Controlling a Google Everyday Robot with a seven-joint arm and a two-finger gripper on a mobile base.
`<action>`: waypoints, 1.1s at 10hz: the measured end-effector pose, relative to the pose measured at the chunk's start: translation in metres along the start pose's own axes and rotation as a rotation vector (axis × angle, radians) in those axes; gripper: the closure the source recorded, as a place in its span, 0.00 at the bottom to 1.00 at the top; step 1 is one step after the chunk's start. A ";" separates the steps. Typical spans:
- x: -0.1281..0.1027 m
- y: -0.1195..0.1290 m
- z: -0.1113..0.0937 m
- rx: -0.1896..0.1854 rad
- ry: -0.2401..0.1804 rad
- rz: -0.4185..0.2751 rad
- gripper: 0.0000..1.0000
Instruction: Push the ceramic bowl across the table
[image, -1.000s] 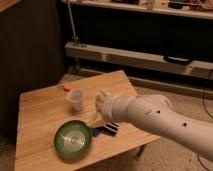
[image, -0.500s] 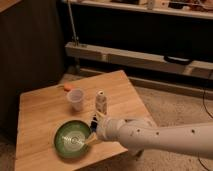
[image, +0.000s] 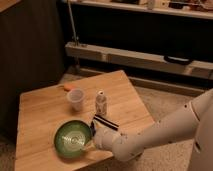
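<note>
A green bowl (image: 74, 138) sits on the near part of the table (image: 42, 112), close to the near edge and a bit left of the middle. The white arm (image: 160, 132) comes in from the right, low over the near right corner. Its tool (image: 92, 142) is at the right side of the bowl, touching the rim or just beside it; I cannot tell which. The tool is spread. A flat dark thing (image: 105, 121) lies just behind the tool, near the bowl's right side. Farther back stand a clear cup (image: 75, 99) and, just to its right, a small bottle (image: 101, 103). Both are apart from the bowl. A little orange thing (image: 67, 87) lies at the far edge of the table. Behind the table a long pale shelf (image: 140, 56) runs along the dark wall.
</note>
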 end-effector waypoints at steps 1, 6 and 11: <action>0.006 -0.005 -0.014 0.018 -0.003 0.013 0.20; 0.016 -0.003 -0.029 -0.082 -0.048 0.000 0.20; -0.022 0.024 0.022 -0.230 -0.064 -0.099 0.20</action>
